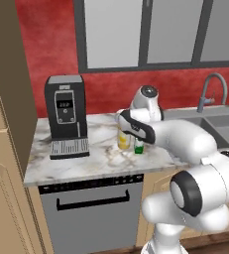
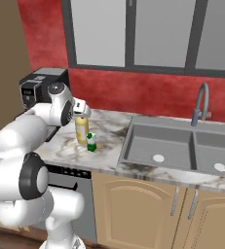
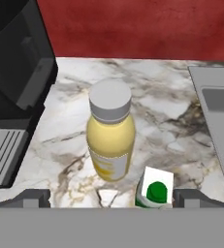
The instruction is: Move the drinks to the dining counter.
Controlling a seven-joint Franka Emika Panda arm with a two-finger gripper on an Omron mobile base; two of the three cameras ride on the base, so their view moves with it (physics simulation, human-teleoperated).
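Gripper (image 3: 111, 198) spread wide, empty, poised above yellow bottle (image 3: 110, 135) upright on marble worktop (image 3: 171, 111) between coffee machine (image 3: 11, 82) and sink (image 2: 182, 146). Green-and-white carton (image 3: 153, 190) just beside bottle. Risk: descending finger clips carton or cap, toppling either.

Reaches forward from the base, bent at the big elbow, forearm stretched out toward the yellow bottle (image 3: 110, 135). Wrist turned down above the bottle. Gripper (image 3: 111, 198) spread wide open, nothing between its fingers, one fingertip (image 3: 33, 197) on each side, just above and in front of the bottle.
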